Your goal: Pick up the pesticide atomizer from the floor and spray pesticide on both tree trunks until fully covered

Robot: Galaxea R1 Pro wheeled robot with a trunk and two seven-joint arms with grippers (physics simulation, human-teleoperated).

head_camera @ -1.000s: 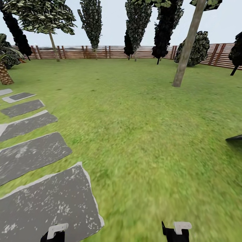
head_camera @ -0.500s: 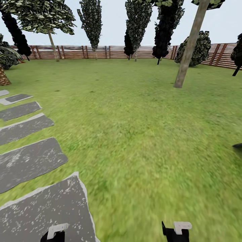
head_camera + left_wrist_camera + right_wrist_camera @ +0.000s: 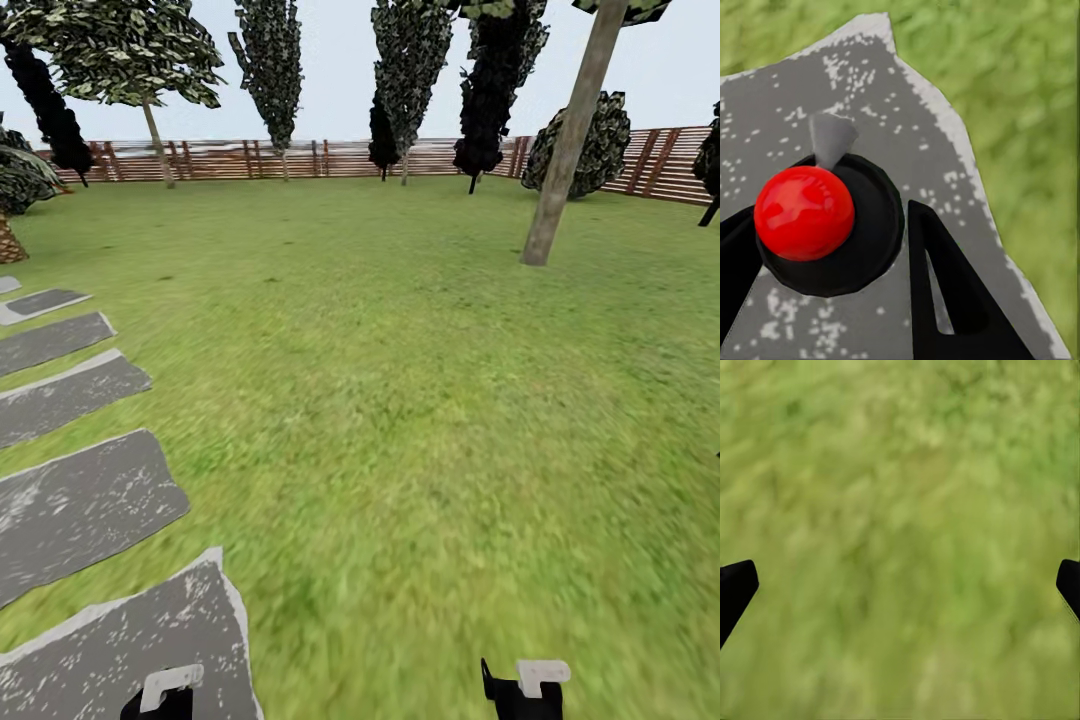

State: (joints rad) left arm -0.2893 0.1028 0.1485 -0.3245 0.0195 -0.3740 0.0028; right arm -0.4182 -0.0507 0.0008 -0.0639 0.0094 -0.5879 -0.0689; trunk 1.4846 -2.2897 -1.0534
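Observation:
The pesticide atomizer (image 3: 870, 225), a black round body with a red ball top and a grey nozzle, sits between the black fingers of my left gripper (image 3: 826, 219), which is shut on it above a grey stone slab (image 3: 870, 97). My right gripper (image 3: 900, 585) hangs open over grass (image 3: 900, 510), with nothing between its fingers. In the head view one tree with a thick bare grey-brown trunk (image 3: 568, 150) leans at the right. A second tree (image 3: 157, 140) with a thin trunk and a green crown stands far off at the back left, near the fence.
Grey stone paving (image 3: 70, 500) runs along the left of the lawn (image 3: 400, 400). A brown slat fence (image 3: 300, 157) rings the back, with dark column-shaped trees (image 3: 272, 60) before it. A scaly palm trunk (image 3: 8, 240) shows at the left edge.
The whole head view has shifted: paving slabs slid left and down, the near trunk edged right, and a dark shape at the right edge has almost left the picture. Both arms sit unchanged.

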